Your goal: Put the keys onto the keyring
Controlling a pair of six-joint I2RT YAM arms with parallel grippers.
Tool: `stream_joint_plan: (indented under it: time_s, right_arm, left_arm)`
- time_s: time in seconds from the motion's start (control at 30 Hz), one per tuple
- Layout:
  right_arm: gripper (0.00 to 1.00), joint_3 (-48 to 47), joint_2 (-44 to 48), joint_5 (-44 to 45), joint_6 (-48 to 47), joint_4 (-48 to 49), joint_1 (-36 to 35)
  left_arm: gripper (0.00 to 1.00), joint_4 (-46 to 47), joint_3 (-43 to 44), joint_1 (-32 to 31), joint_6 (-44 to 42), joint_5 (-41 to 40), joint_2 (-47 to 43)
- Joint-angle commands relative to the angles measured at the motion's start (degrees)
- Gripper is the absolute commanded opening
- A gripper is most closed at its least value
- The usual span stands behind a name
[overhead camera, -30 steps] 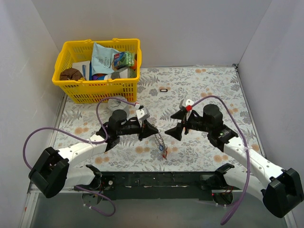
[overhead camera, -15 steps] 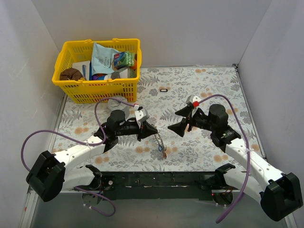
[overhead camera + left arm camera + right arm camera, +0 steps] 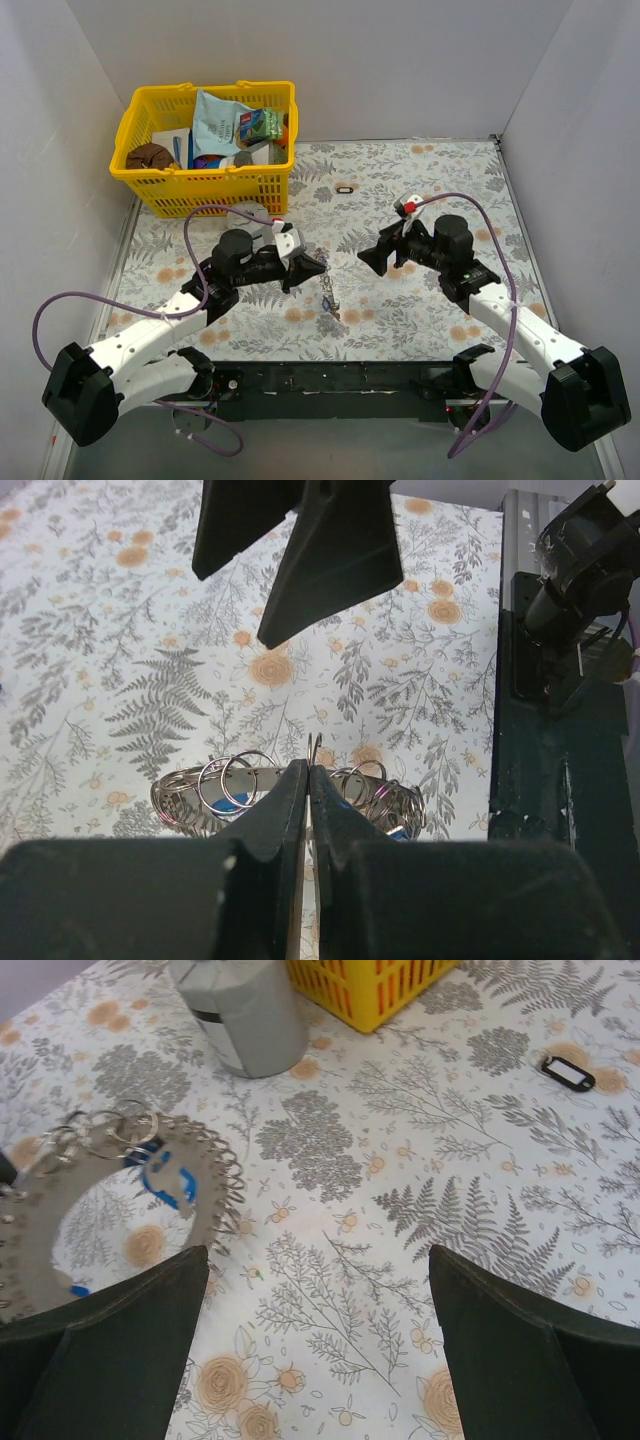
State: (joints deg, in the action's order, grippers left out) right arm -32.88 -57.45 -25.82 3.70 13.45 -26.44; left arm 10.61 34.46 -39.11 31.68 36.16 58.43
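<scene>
Keyring (image 3: pixel 175 802) clamped in left gripper (image 3: pixel 308 768), right gripper (image 3: pixel 316 1255) nearby, jaws wide

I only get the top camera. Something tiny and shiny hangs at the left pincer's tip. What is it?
Observer: The right wrist camera sees it flat-on. It's the keyring, a wide silvery ring with a toothed edge.
Operator: Is the pincer really pinching it?
Observer: Yes. In the left wrist camera the left pincer is shut on its rim.
Operator: Any keys on it?
Observer: A blue key lies against the ring, near some small wire rings.
</scene>
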Motion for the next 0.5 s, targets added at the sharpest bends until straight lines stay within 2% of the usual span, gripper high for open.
stream_joint_plan:
  time_s: [0.0,0.2,0.33,0.47]
  right_arm:
    - [0.98,-3.15,-2.04,4.91,-0.01,2.62,1.03]
    - [0.98,-11.58,-10.83,1.57,-1.86,-0.01,2.97]
    - [0.98,-15.36,-17.06,1.30,-0.55,2.45,3.41]
    - [0.98,-21.76,-23.22,1.74,0.51,2.72,3.50]
  left_arm:
    - [0.00,-0.68,2.11,0.09,-3.72,-0.57,-4.38]
    - [0.00,-9.89,6.76,0.09,-10.13,1.19,-3.42]
    - [0.00,-10.26,5.98,0.26,-11.90,0.75,-3.24]
    - [0.00,-8.59,4.13,0.62,-12.52,6.28,-1.93]
